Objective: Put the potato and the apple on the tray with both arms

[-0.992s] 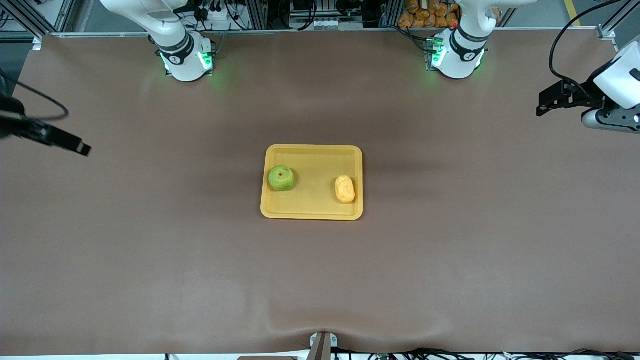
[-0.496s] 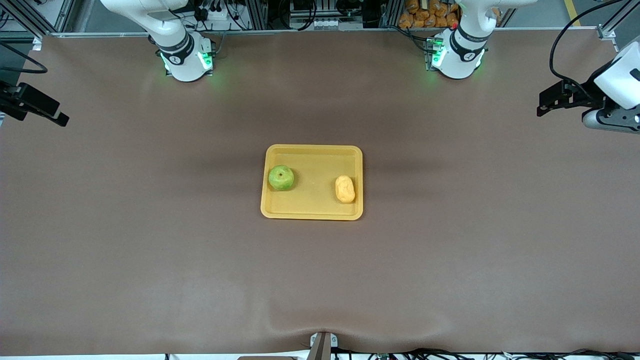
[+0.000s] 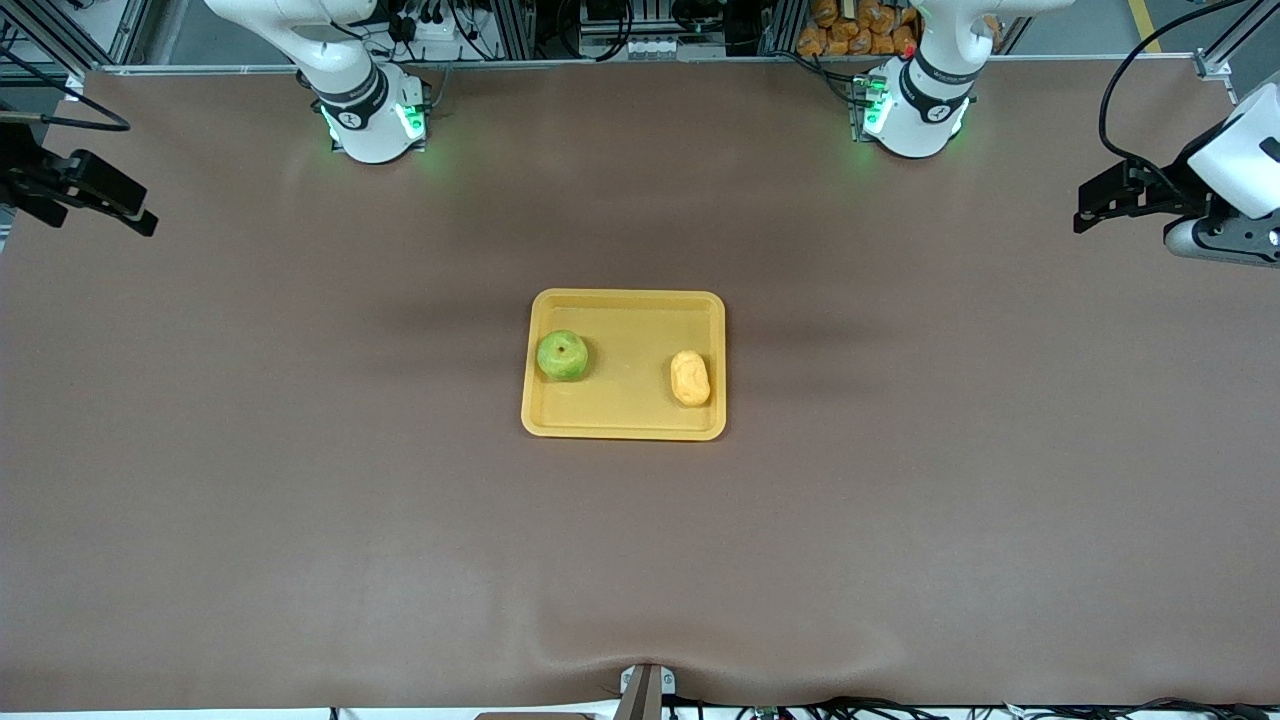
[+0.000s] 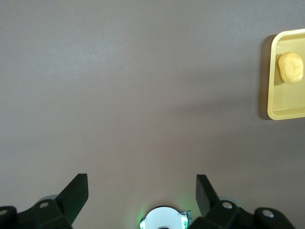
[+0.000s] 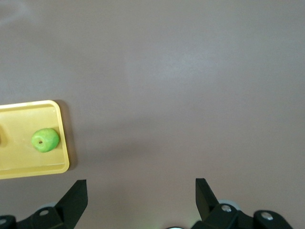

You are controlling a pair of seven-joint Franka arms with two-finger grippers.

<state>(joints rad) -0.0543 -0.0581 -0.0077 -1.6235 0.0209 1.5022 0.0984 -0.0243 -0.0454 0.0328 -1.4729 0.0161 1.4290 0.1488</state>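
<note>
With both items already down on the tray [image 3: 625, 300], I judge the placing done; what's left is parking the arms clear. Best done by holding both hands high and wide of the tray so nothing gets knocked.

Left hand [image 4: 142, 191]: fingers spread wide, empty, up over the table [image 3: 300, 520] at the left arm's end, well apart from the tray. Right hand [image 5: 141, 191]: fingers likewise wide, empty, up over the right arm's end.

Tray sits mid-table, flat. Apple [image 3: 562, 355] rests inside it at the end toward the right arm, stem dimple up. Potato [image 3: 690, 378] lies inside at the end toward the left arm, close to the rim, slightly nearer the front camera than the apple. The two are well apart.
</note>
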